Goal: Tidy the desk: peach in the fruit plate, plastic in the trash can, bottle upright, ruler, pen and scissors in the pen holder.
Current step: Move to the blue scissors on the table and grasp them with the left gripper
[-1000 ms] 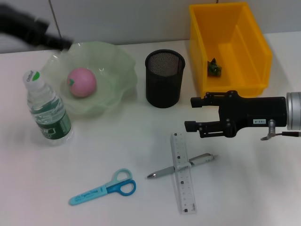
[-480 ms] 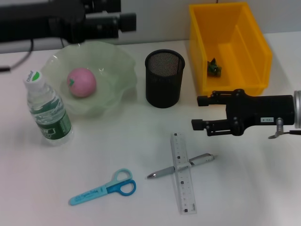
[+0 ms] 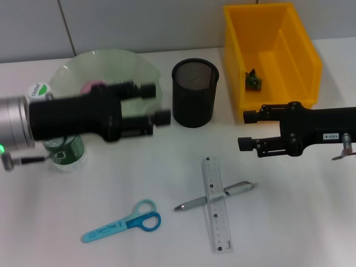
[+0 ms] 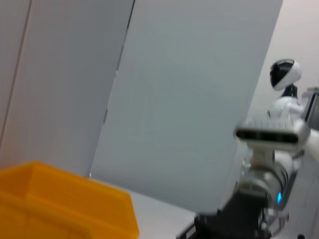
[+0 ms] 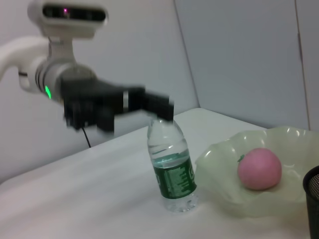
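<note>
Remaining work: ruler (image 3: 217,204), pen (image 3: 214,196) and scissors (image 3: 121,221) lie flat on the desk, pen holder (image 3: 194,92) empty.
Nearer arm: right gripper (image 3: 249,129), fingers spread, empty, hovers just behind the ruler's far end.
Ruler: pale, long axis front-to-back, crossing over the silver pen.
Left gripper (image 3: 154,103): fingers apart, above the fruit plate (image 3: 128,61).

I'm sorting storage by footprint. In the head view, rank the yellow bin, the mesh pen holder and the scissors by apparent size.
1. Yellow bin, clearly the largest.
2. Mesh pen holder.
3. Scissors: longer than the holder is wide, but thin, so covering the least area.
</note>
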Robot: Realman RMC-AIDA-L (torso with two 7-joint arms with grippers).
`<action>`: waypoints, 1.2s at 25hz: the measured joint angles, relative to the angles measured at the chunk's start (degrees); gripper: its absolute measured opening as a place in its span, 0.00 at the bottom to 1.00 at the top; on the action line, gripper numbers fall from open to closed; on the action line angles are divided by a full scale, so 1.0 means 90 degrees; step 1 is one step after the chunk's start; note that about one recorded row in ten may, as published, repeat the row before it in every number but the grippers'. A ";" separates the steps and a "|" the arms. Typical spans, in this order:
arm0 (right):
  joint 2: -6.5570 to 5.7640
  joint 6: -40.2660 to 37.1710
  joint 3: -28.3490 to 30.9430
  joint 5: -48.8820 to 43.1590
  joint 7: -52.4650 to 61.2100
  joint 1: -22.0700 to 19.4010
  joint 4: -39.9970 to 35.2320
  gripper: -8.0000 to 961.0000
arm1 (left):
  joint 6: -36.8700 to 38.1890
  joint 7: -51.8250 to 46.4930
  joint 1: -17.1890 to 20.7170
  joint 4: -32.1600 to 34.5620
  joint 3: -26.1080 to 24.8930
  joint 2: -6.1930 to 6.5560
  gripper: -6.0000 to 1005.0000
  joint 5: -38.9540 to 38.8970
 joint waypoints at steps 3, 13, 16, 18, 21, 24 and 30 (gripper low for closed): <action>-0.0017 -0.0131 -0.0044 -0.0046 0.0242 0.0001 -0.0132 0.79 | -0.0037 0.0231 0.0138 -0.0107 0.0201 -0.0004 0.76 -0.0017; -0.0075 -0.0451 -0.0094 -0.0919 0.0652 0.0115 -0.0211 0.79 | 0.0052 0.0573 0.0298 -0.0075 0.0390 0.0042 0.76 0.0479; -0.0080 -0.0422 -0.0090 -0.0995 0.0718 0.0120 -0.0177 0.79 | 0.0162 0.0433 0.0325 0.0377 0.0518 0.0048 0.76 0.0877; -0.0082 -0.0419 -0.0089 -0.0998 0.0765 0.0116 -0.0180 0.79 | 0.0162 0.0433 0.0325 0.0377 0.0518 0.0048 0.75 0.0877; -0.0085 -0.0366 -0.0092 -0.1007 0.0812 0.0114 -0.0211 0.79 | 0.0503 -0.0269 0.0358 0.1612 0.0656 0.0048 0.75 0.1949; -0.0085 -0.0196 -0.0096 -0.1014 0.0818 0.0147 -0.0214 0.79 | 0.1009 -0.0950 0.0369 0.2692 0.0826 0.0029 0.75 0.2765; -0.0085 -0.0097 -0.0096 -0.1043 0.0819 0.0165 -0.0206 0.79 | 0.1106 -0.2068 0.0343 0.3847 0.1743 0.0014 0.75 0.3924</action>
